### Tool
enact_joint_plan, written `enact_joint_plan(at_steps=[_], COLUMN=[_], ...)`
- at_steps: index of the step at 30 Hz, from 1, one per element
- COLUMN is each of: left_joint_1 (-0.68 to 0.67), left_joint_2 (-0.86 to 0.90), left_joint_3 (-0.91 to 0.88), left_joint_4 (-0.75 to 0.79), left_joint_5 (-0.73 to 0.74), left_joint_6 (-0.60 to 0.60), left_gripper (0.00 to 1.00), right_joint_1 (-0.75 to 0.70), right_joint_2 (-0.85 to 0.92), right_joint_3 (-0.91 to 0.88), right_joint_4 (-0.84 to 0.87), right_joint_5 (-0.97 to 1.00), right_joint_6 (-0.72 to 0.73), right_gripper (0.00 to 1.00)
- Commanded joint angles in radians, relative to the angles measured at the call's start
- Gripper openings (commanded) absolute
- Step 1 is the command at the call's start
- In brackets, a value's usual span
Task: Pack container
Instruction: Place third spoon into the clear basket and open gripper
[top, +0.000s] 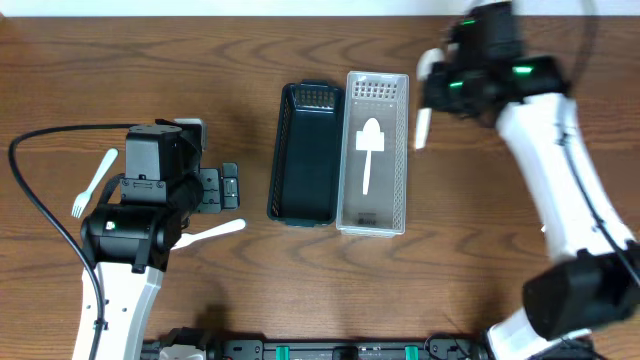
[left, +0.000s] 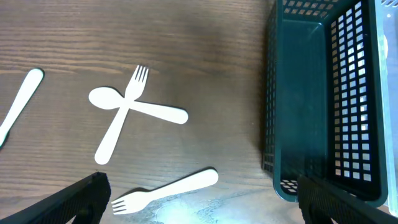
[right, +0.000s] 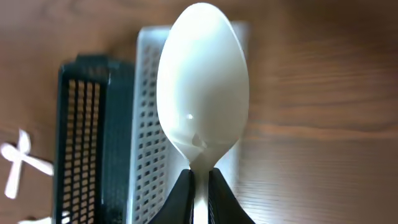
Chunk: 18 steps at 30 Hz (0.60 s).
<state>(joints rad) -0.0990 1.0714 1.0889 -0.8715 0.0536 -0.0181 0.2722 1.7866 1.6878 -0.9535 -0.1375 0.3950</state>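
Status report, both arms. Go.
Right gripper shut on spoon, beside the white basket. Left gripper open over loose cutlery. Second spoon already in basket. Nothing seen in the way.

Brown wood-grain counter (top: 200, 60); dark green grid-holed plastic basket (top: 305, 165) left, frosted white grid-holed plastic basket (top: 392, 175) right; white plastic spoon (right: 202, 87); white plastic fork (left: 165, 190).

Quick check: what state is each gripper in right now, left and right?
Left gripper: open, holding nothing.
Right gripper: closed on a spoon.
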Motion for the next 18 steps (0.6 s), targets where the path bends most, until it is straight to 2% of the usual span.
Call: enact_joint_plan(at_steps=[1, 6, 15, 17, 18], left_joint_1=[0.005, 0.005, 0.005, 0.005, 0.005], left_joint_2=[-0.005, -0.005, -0.005, -0.005, -0.005], left_joint_3=[0.018, 0.018, 0.018, 0.018, 0.018], left_joint_4=[-0.003, -0.003, -0.003, -0.003, -0.003], left_joint_5=[0.003, 0.003, 0.003, 0.003, 0.003], left_joint_6=[0.014, 0.014, 0.014, 0.014, 0.014], left_gripper=[0.98, 0.98, 0.98, 0.98, 0.98], right_joint_1=[0.095, 0.172, 0.174, 0.174, 0.174], right_joint_2=[0.076, 0.202, 0.327, 0.335, 0.335], right_joint_3=[-0.008, -0.008, -0.008, -0.008, -0.008], right_joint_4=[0.001, 0.000, -0.008, -0.012, -0.011], right_joint_5=[0.122, 0.158, 0.157, 0.156, 0.156], right_joint_6=[0.058, 0.100, 0.105, 0.103, 0.095], right_gripper=[0.06, 0.06, 0.07, 0.16, 0.27])
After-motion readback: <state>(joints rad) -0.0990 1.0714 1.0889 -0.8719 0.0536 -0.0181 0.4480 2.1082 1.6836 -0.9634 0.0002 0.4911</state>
